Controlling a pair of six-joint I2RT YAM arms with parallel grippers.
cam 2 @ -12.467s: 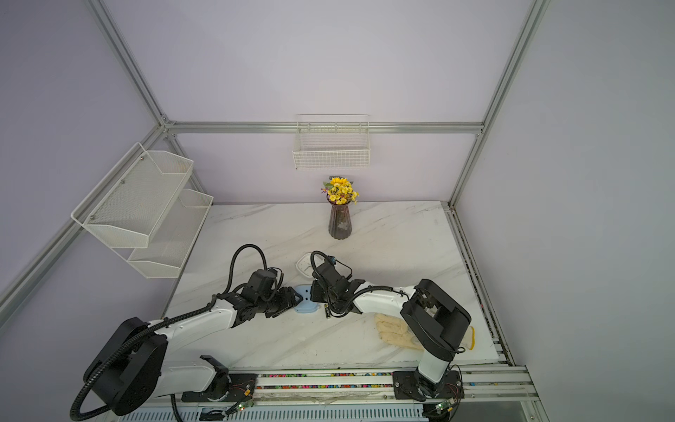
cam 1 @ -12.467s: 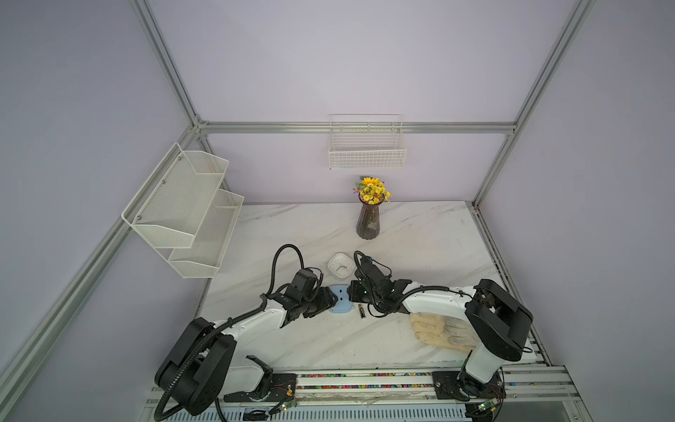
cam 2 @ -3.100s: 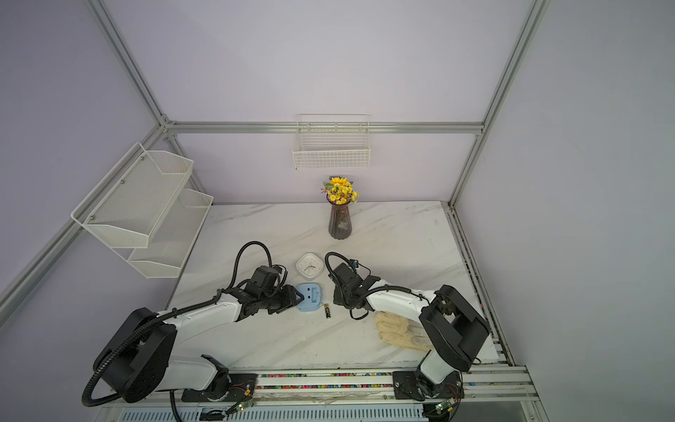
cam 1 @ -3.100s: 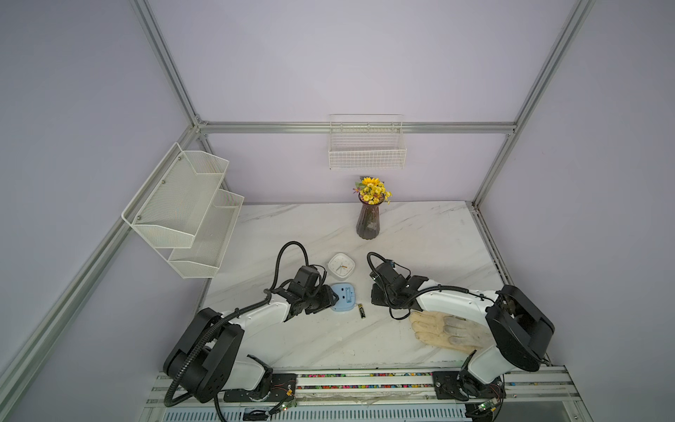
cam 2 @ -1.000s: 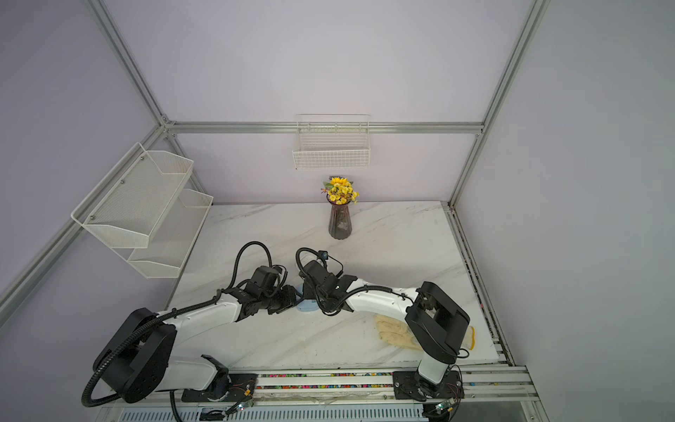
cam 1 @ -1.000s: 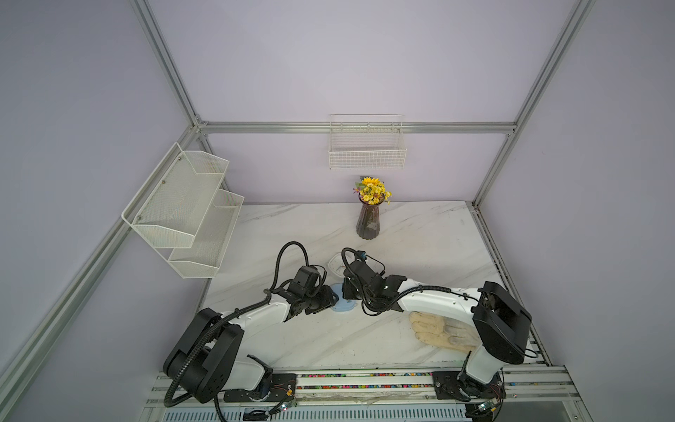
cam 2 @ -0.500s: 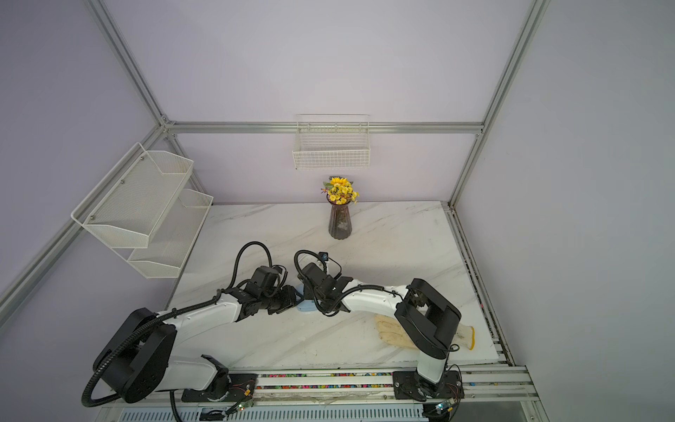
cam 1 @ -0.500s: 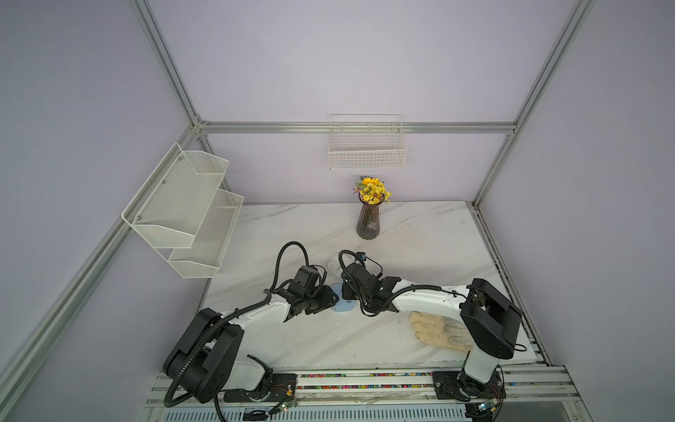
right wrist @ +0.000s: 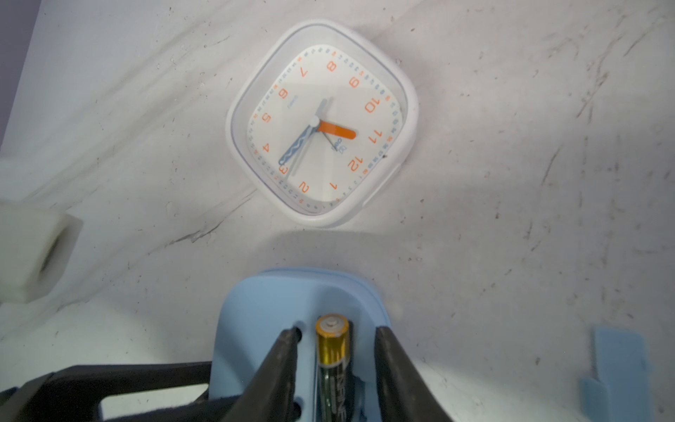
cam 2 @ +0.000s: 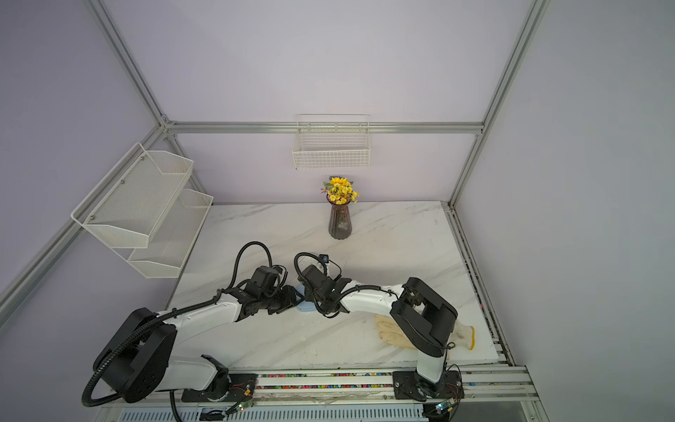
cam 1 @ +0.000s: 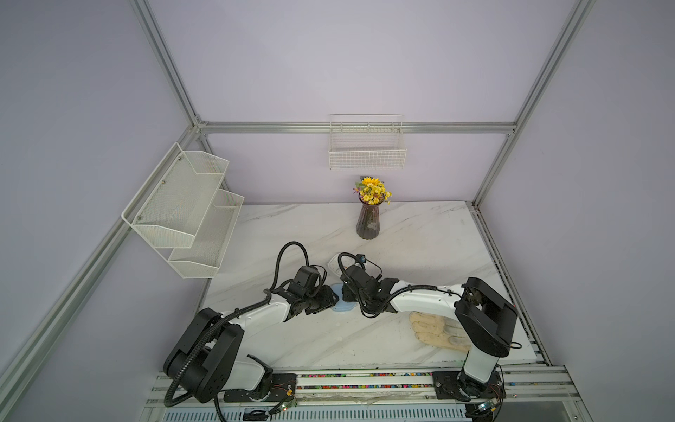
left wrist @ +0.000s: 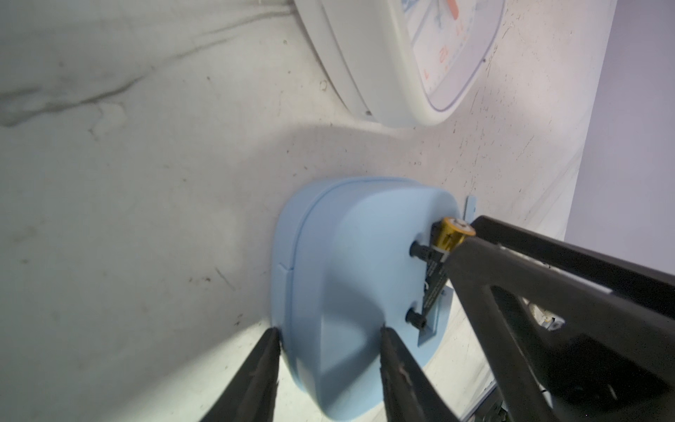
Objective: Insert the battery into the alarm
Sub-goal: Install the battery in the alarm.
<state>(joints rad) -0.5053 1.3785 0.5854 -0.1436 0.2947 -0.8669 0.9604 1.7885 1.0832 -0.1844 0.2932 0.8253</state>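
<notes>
The light blue alarm (left wrist: 339, 277) lies face down on the marble table, back side up. My left gripper (left wrist: 328, 339) is shut on its edge, one finger on each side. The gold and black battery (right wrist: 332, 350) lies along the open compartment in the alarm's back (right wrist: 255, 329), and its gold end (left wrist: 451, 235) sticks up a little. My right gripper (right wrist: 334, 339) stands open astride the battery, with a gap on each side. In both top views the two grippers meet over the alarm (cam 1: 343, 308) (cam 2: 306, 310).
A white square clock (right wrist: 321, 124) (cam 1: 334, 263) lies face up just behind the alarm. The blue battery cover (right wrist: 617, 369) lies on the table beside it. A cream glove (cam 1: 434, 329) lies under the right arm. A vase of yellow flowers (cam 1: 368, 219) stands further back.
The right arm has stayed over the alarm, shifting slightly left. Its jaws now stand apart from the battery. The left arm has not moved.
</notes>
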